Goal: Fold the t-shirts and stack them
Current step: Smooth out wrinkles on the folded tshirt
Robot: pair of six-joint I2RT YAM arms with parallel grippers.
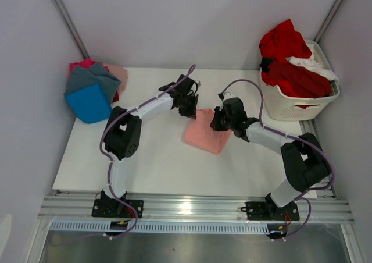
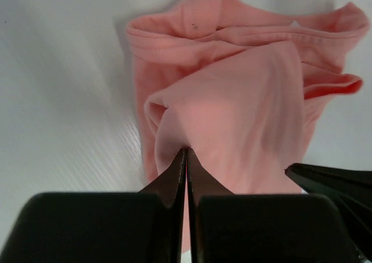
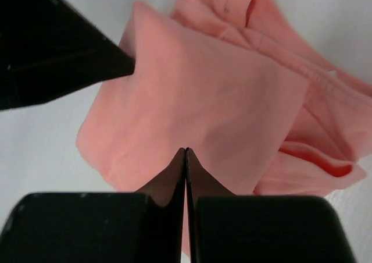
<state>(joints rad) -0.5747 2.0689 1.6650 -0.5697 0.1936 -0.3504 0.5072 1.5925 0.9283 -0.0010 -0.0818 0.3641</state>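
- The salmon-pink t-shirt [image 1: 204, 138] is lying bunched on the white table [image 1: 157, 164], to the left of the white slatted laundry basket [image 1: 296, 107] and apart from it.
- The left fingers [image 2: 172, 178] are closed above this shirt on its side away from the basket, their tips pressed together with nothing between them.
- The right fingers [image 3: 170, 178] are closed above the same shirt on the side nearer the basket, equally empty.
- Below the two grippers the cloth is lying as a smooth sheet, while a stitched hem is lying crumpled on the table behind it.
- Red t-shirts [image 1: 286, 45] are heaping out of the basket, with a white one [image 1: 312, 63] draped over them.
- Far left of the basket, across the table, a bright blue shirt [image 1: 88, 104] is sitting folded, touching a grey one [image 1: 93, 80], with magenta [image 1: 80, 64] and pale pink [image 1: 119, 74] cloth behind.
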